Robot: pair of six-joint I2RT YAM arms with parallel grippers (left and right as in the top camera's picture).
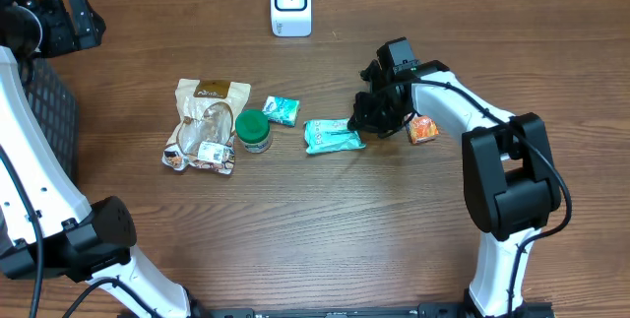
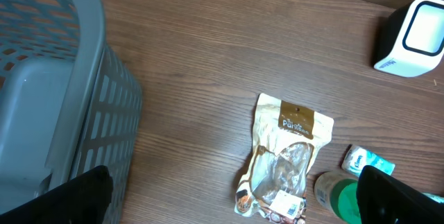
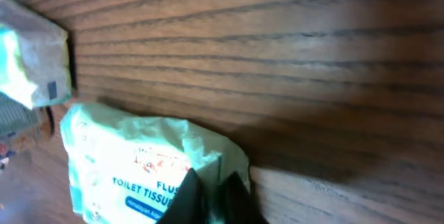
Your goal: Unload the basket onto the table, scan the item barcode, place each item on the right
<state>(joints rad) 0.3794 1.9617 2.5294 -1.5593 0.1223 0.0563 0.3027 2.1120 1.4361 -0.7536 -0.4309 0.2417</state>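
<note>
A teal pack of flushable toilet tissue (image 1: 332, 136) lies on the wooden table right of centre. My right gripper (image 1: 366, 116) is at its right end. In the right wrist view the gripper (image 3: 211, 193) is shut, with the pack's (image 3: 125, 161) crimped edge pinched between its dark fingers. The white barcode scanner (image 1: 290, 3) stands at the back of the table and also shows in the left wrist view (image 2: 413, 37). My left gripper (image 1: 59, 23) hangs at the far left, high above the table. Its jaws (image 2: 232, 182) are open with nothing between them.
A tan snack pouch (image 1: 205, 126), a green-lidded jar (image 1: 254, 131) and a small tissue packet (image 1: 282, 110) lie left of the pack. An orange packet (image 1: 423, 129) sits just right of my right gripper. A grey slotted basket (image 2: 48, 78) stands at the table's left edge.
</note>
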